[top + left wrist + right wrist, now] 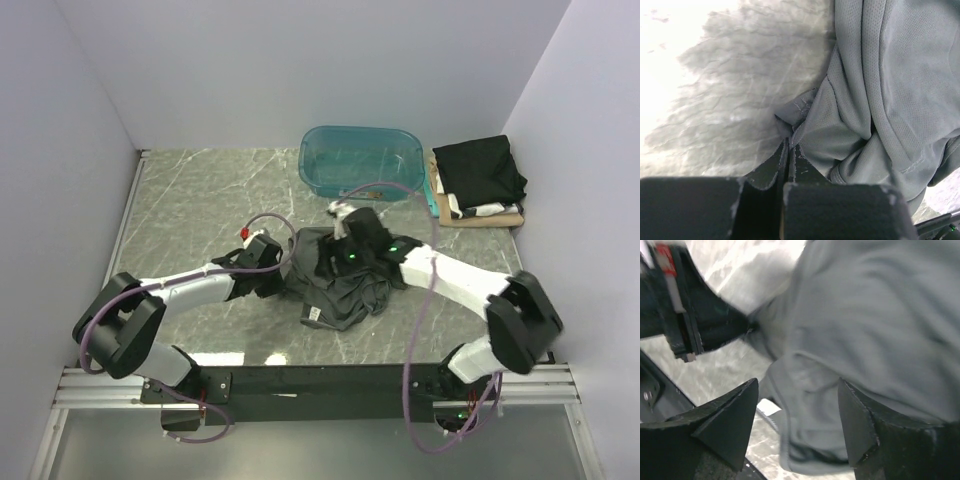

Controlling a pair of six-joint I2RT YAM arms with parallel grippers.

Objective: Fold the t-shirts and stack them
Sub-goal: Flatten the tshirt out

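Marbled grey tabletop point(190, 200), crumpled charcoal-grey cloth t-shirt point(335, 290): left gripper point(789, 150) shut at its hem, right gripper point(797, 390) spread empty above. So slight a bite of cloth may slip on lifting.

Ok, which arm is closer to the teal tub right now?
Right. The right arm reaches over the grey t-shirt, just in front of the teal tub; the left arm sits at the shirt's left edge, farther away.
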